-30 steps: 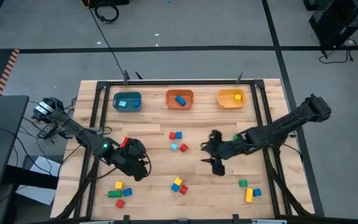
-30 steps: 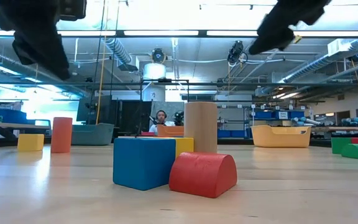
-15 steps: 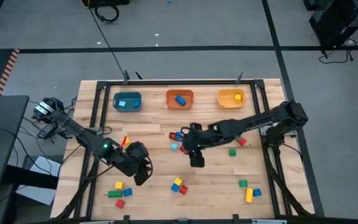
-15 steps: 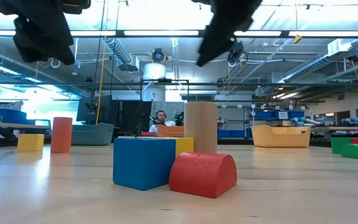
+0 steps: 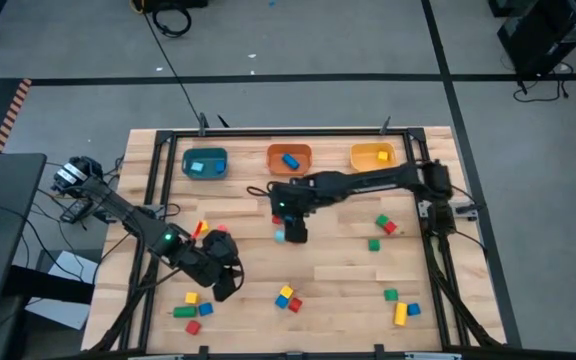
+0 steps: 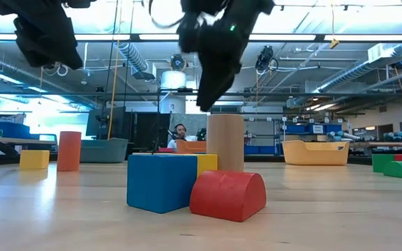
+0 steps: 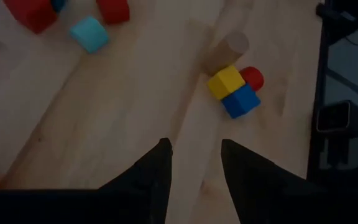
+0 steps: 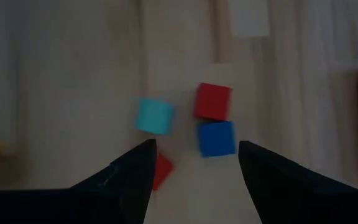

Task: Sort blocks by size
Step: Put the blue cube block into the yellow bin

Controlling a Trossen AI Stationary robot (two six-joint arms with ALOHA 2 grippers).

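Observation:
Small wooden blocks lie scattered on the table. My right gripper [image 5: 293, 228] hangs open above the centre group: a light blue cube [image 8: 154, 116], a red cube [image 8: 213, 101], a blue cube [image 8: 216, 138] and a small red block [image 8: 161, 169]. My left gripper [image 5: 222, 284] is open and empty above bare wood at the left. It looks toward a yellow, blue and red cluster [image 7: 235, 90] with a wooden cylinder [image 7: 227, 48], which stands near the front edge [image 5: 286, 297]. In the low view both grippers are up off the table, the left [image 6: 44, 35] and the right [image 6: 215, 63].
Teal [image 5: 205, 162], orange [image 5: 289, 159] and yellow [image 5: 372, 157] bins stand along the far edge, each with a block inside. More blocks lie at the front left [image 5: 190, 310], front right [image 5: 401, 308] and right of centre [image 5: 380, 230]. Black rails run along the table's sides.
My right gripper has swept from right of centre toward the table's left and far edge, and now hangs over the centre group of blocks. My left gripper has gone a little toward the near edge. No block has moved.

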